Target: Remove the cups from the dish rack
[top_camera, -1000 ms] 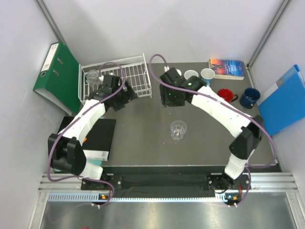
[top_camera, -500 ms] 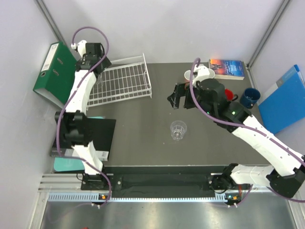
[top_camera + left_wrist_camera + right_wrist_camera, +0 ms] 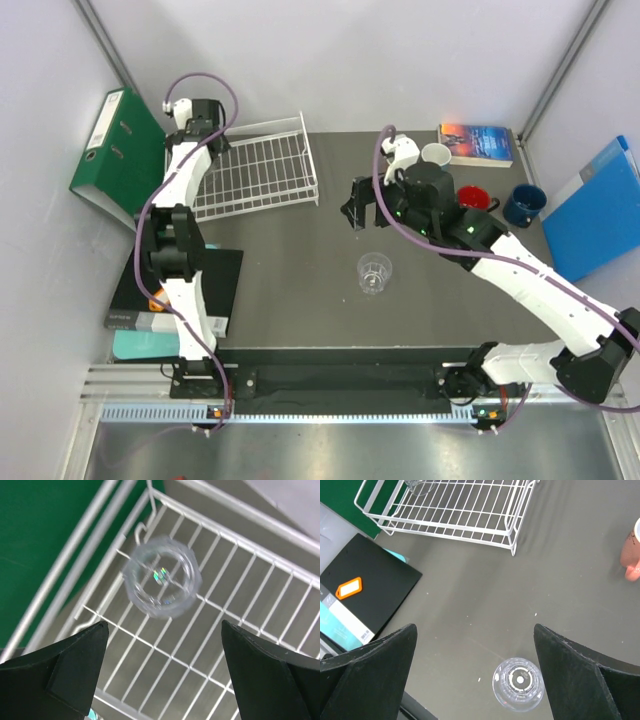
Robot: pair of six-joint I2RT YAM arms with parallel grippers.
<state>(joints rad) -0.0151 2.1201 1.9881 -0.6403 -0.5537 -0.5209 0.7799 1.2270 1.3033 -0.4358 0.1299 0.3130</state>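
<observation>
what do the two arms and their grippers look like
The left arm and right arm are both built from white tube-like links joined by black joint housings. A purple cable runs along each, looping free near the wrist. The left gripper and right gripper each carry two broad, wedge-shaped matte black fingers.
</observation>
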